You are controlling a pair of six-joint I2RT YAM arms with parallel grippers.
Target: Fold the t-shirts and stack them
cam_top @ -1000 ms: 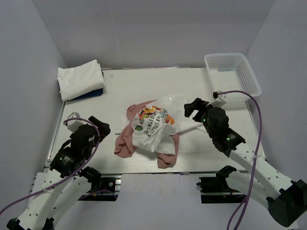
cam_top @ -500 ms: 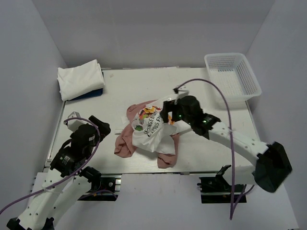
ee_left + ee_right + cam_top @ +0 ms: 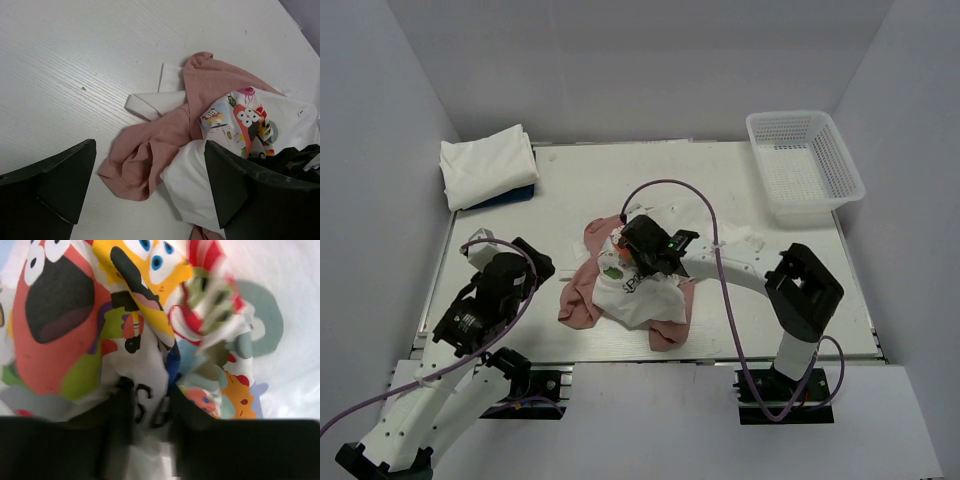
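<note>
The right gripper (image 3: 642, 256) sits directly on top of the crumpled white cartoon-print cotton t-shirt (image 3: 635, 300) at the middle of the pale slatted table (image 3: 740, 180). Its jaws are nearly together and seem to pinch a ridge of the printed cloth. The shirt lies bunched, with no clear long axis, over a rumpled dusty-pink cotton t-shirt (image 3: 578, 295). The left gripper (image 3: 150, 150) hangs to the heap's left, jaws spread and empty, the farther of the two.

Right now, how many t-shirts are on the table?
5: a pink one, a cartoon-print one and a plain white one crumpled in the middle, plus a folded white one atop a blue one at the far left. More may be hidden underneath.
</note>
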